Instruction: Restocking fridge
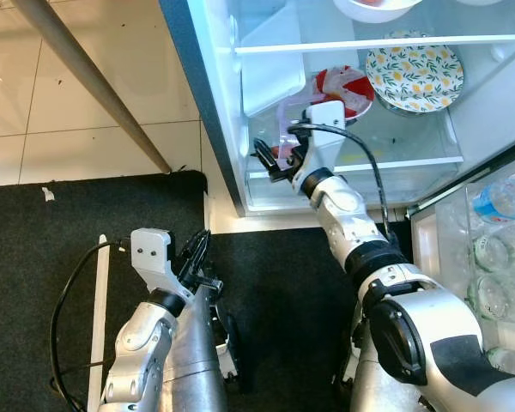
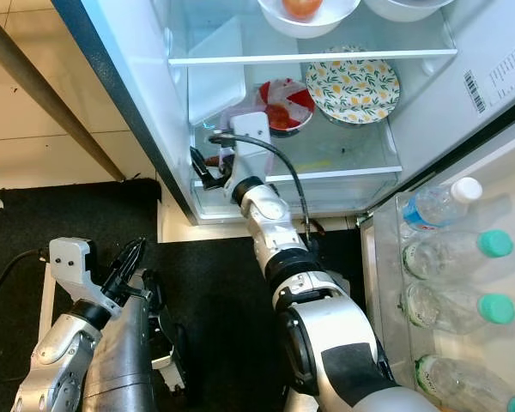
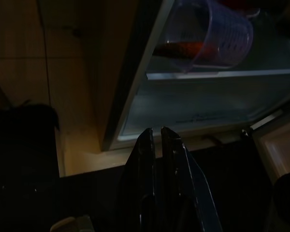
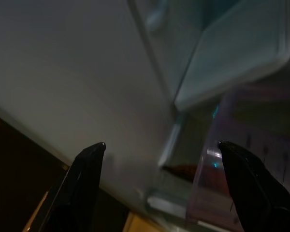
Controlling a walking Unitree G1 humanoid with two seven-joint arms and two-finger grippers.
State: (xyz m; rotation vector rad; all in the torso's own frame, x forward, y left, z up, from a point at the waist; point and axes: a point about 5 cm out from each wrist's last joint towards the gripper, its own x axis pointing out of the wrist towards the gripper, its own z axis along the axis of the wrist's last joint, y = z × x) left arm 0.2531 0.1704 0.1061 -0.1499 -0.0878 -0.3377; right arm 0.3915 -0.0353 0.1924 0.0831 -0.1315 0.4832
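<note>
The clear measuring jug (image 1: 285,137) with red contents already lies on its side at the front left corner of the fridge shelf (image 1: 412,163), the right tool (image 1: 268,160) wide open and empty beside it, the left tool (image 1: 199,257) closed and idle, so little seems left.

Bright and sharp inside the open white fridge with glass shelves (image 1: 352,43), lit from within; glare on the beige floor tiles (image 1: 34,77) beside it. Dim, murky and soft in both wrist views, brightest toward that fridge.
</note>
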